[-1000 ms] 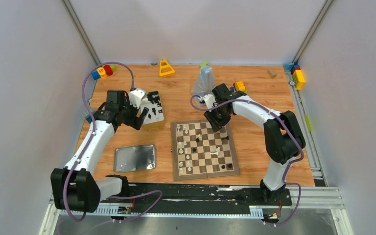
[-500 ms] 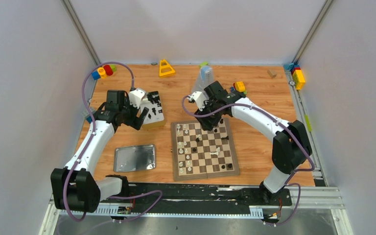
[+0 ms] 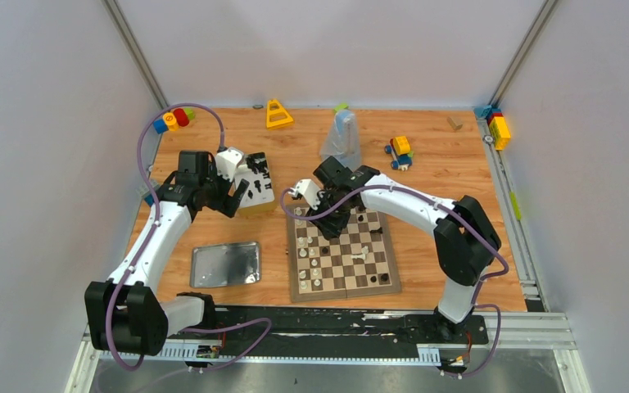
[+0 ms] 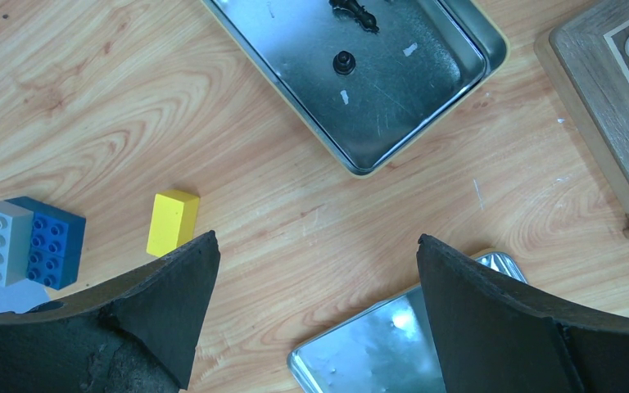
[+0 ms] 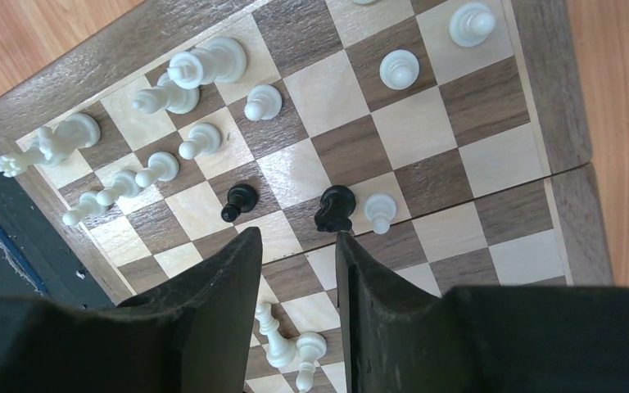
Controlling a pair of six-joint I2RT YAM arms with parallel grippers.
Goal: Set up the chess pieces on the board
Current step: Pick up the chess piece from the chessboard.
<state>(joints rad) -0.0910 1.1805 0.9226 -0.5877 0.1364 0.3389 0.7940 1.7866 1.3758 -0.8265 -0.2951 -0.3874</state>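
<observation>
Over the far-left squares of the board (image 5: 550, 98), the right gripper (image 5: 297, 237) hangs with jaws narrowly apart and empty, just short of a black knight (image 5: 334, 209) flanked by a black pawn (image 5: 237, 201) and a white pawn (image 5: 379, 211). A clean pick looks to call for straddling one piece only and descending straight. Room is tight near the crowded white pieces (image 5: 172, 90) at the corner and freer over bare squares, while the left gripper (image 4: 315, 246) hovers wide open beside the tin (image 4: 393, 106) holding black pieces (image 4: 344, 61).

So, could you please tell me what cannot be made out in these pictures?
Top view: the right arm hides far rows of the board; chess pieces too small to name.
Left wrist view: the tin is cut by the top edge.
Right wrist view: the right pincer hides the squares beneath it.
</observation>
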